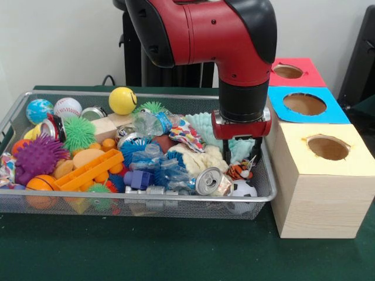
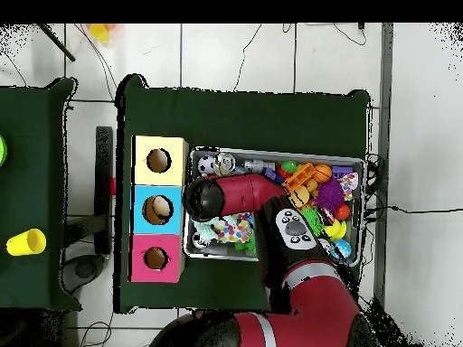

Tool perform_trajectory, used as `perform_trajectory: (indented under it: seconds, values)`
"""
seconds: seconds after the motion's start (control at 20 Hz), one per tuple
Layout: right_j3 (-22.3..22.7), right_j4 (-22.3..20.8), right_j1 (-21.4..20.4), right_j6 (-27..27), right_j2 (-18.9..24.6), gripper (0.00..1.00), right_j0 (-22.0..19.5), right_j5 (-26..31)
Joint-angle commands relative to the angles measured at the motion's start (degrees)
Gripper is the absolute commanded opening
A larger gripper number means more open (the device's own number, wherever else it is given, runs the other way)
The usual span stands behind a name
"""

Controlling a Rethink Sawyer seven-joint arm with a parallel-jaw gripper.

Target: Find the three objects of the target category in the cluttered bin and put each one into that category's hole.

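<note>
Bin (image 1: 146, 202) runs lengthwise left to right; jaws (image 1: 245, 153) hang fully open, empty, above its right end.

Green table (image 1: 146, 252): wire bin (image 1: 176, 208), hole boxes (image 1: 319, 193)

Yellow ball (image 1: 122, 100) — purple spiky ball (image 1: 37, 157) — orange-black striped tiger toy (image 1: 240, 171).

The main tabletop (image 2: 244, 108) was covered in dark green cloth, pretty much bare along its edges. Off to one side sat a second green tabletop (image 2: 27, 163), well apart from the first, with a yellow cup (image 2: 25, 241) lying near its edge and something green (image 2: 3, 149) poking in right at the picture's border. Underneath was a white tiled floor (image 2: 420, 135), with thin black cables (image 2: 416, 211) trailing across it.
</note>
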Motion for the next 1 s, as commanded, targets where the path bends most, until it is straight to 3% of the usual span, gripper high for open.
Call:
perform_trajectory:
  seconds: [0.05,0.6,1.0]
  values:
    - [-8.2,1.6,6.2,4.4,1.7,1.0,-0.7,-2.9]
    - [-16.7,1.5,14.5,-1.2,6.9,1.0,-2.7,-3.3]
    - [-14.8,0.8,11.2,0.8,6.0,1.0,-2.3,-2.4]
